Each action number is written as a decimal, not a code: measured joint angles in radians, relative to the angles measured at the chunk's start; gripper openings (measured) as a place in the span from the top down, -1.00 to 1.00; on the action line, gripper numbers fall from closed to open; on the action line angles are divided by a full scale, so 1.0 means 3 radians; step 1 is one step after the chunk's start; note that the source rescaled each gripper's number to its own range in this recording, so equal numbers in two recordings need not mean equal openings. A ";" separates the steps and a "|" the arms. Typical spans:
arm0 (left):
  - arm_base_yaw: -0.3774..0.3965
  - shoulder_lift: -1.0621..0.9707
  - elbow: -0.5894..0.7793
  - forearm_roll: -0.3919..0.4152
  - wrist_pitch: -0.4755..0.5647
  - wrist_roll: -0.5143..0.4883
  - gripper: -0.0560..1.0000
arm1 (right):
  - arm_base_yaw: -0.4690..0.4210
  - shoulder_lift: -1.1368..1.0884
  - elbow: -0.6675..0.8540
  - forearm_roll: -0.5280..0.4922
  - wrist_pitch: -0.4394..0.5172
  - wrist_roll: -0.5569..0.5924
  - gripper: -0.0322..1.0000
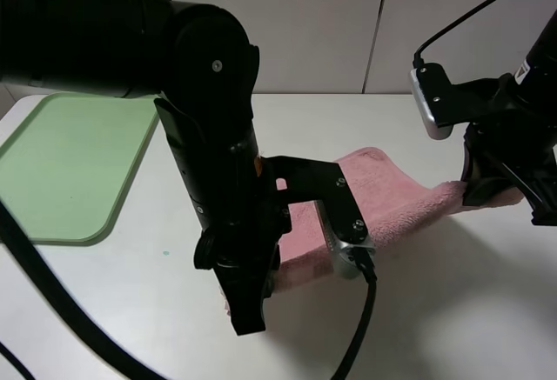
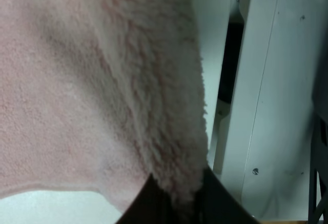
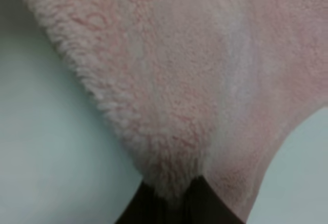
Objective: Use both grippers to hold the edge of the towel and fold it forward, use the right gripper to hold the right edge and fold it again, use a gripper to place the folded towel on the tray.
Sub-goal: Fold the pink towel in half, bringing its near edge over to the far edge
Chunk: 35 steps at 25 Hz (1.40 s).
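My left arm point(image 1: 218, 163) stands steep over the middle of the table point(image 1: 452, 310), its forearm pointing down and towards the near edge. My left pincer point(image 2: 177, 204) is closed hard on the towel point(image 1: 392, 193), with pile bulging out over both dark fingertips. My right arm point(image 1: 522, 119) comes in from the right, bent at the wrist. My right pincer point(image 3: 174, 197) is likewise clamped shut on a bunched fold of the same cloth (nothing else is in either grip). Seen from above, the towel runs as a slack pink band from one pincer to the other. It dips in the middle and rises at the right end, where my right pincer has it, and a shadow lies on the table beneath it. How much of it touches the table I cannot tell.

The table is a smooth, matt white. Behind it are pale wall panels point(image 1: 313, 23) with a dark seam. The tray point(image 1: 61, 171) lies flat at the table's left, well apart from the towel. It is light green plastic with rounded corners and a low rim. The towel is thick, fluffy terry, dusty pink.
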<state>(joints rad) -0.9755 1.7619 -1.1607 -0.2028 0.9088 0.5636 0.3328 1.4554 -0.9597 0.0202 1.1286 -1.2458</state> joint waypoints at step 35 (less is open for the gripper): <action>0.0647 0.0000 0.0003 0.0355 -0.0473 -0.0197 0.89 | 0.0000 0.0847 -0.0813 -0.0067 -0.0345 0.0022 0.94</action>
<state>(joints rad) -0.7813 1.7619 -1.1598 -0.0963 0.7668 0.5047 0.3328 1.7095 -1.2037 0.0000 1.0249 -1.2391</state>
